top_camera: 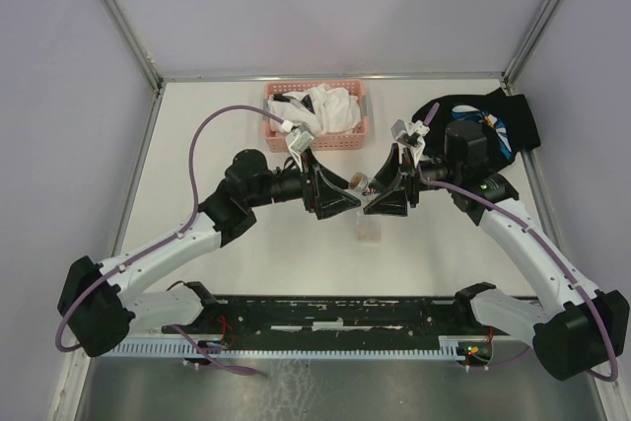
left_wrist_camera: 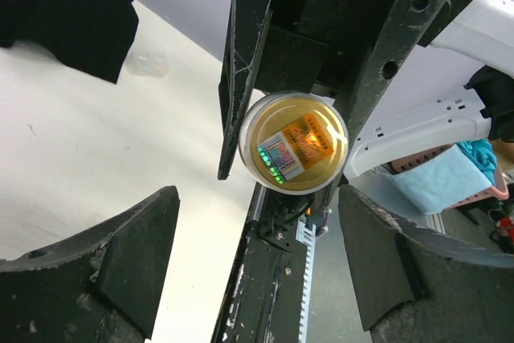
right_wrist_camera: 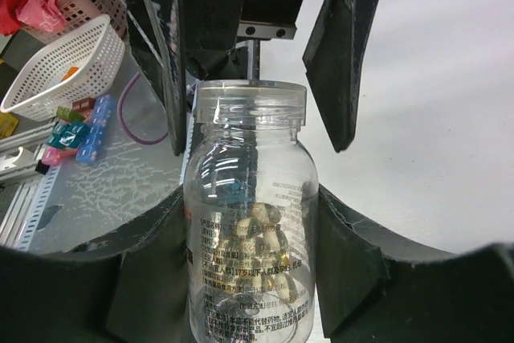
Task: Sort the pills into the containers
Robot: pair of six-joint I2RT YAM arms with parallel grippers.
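My right gripper (right_wrist_camera: 250, 222) is closed on a clear plastic bottle (left_wrist_camera: 295, 140), my two fingers pressing its sides low in the right wrist view. In that view the bottle stands upright in the frame, with its clear cap (right_wrist_camera: 250, 102) at the top, pointing away from my wrist. Seen from above, its long axis runs left to right across the frame, cap end toward my left gripper (left_wrist_camera: 257, 206). Pale pills (right_wrist_camera: 261, 234) lie heaped in the lower half of the bottle. Several lines of fine dark print cover the wall over them, too small for me to read. In the left wrist view I see the bottle end-on in the middle of the frame, a golden disc with a white rim. Through it shows a label (left_wrist_camera: 293, 146) with a barcode (left_wrist_camera: 277, 153), an orange patch and a row of green dots, with no legible words. My left gripper stands wide open, its fingers flanking the cap end without gripping it. The clear box (top_camera: 368, 231) lies flat on the table (top_camera: 296, 253), just below the two grippers at the centre of the top view. A pink basket (top_camera: 315, 138) of white cloths (top_camera: 330, 105) sits above them.
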